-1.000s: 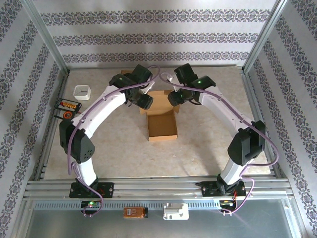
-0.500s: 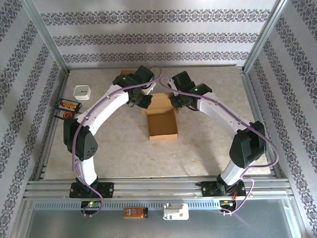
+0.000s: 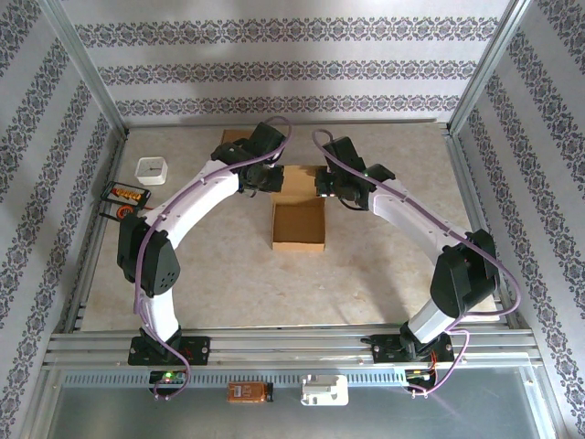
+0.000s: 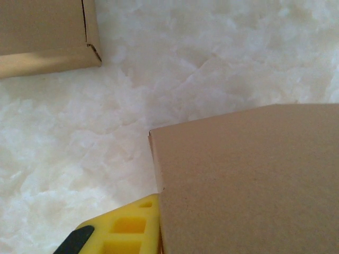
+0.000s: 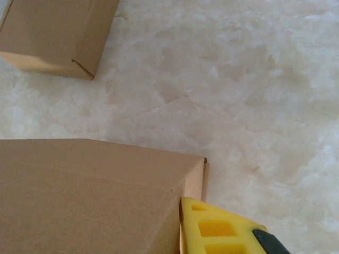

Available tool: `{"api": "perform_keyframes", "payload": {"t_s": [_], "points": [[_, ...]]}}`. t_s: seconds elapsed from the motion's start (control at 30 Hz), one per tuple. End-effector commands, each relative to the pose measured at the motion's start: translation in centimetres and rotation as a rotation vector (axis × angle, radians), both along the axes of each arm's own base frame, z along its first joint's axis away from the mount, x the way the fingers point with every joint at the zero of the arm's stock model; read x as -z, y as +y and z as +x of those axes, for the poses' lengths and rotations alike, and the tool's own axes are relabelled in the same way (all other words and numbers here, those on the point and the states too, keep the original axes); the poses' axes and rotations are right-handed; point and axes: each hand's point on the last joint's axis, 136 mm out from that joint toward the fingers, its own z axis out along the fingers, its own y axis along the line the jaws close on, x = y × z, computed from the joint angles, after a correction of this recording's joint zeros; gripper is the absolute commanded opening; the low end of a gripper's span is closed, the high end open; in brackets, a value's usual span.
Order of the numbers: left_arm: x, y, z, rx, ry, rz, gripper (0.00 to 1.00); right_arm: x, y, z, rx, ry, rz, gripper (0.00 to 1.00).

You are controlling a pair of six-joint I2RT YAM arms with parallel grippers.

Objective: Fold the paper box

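Paper box point(image 3: 298, 225) flap in left end effector point(image 3: 272, 180), right end effector point(image 3: 322, 187)

Top external: high, rear, facing down over whole table point(image 3: 228, 274). Both wrists: close, downward, sharing far flap of paper box point(image 4: 249, 180).

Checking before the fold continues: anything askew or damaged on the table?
Nothing stands out. The paper box sits square with no visible damage, the left gripper and right gripper pinching its far flap.
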Motion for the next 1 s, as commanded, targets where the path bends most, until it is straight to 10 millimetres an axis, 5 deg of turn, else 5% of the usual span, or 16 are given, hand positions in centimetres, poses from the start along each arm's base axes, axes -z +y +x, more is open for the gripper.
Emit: {"api": "perform_keyframes", "payload": {"t_s": [0.0,0.3,0.97], "points": [[-2.0,-1.6,0.6,-0.042,-0.056,-0.141,0.11,-1.9,1.2,0.4,0.049,-0.038,0.123,0.17],[-0.9,-2.0,-0.5,-0.054,-0.070,-0.243,0.12,-1.1,0.9,-0.2,0.035,-0.103,0.114,0.16],[3.8,-1.6,-5.9,-0.074,0.012,-0.221,0.22,1.8,0.4,-5.1,-0.020,-0.190,0.026,0.25]]}}
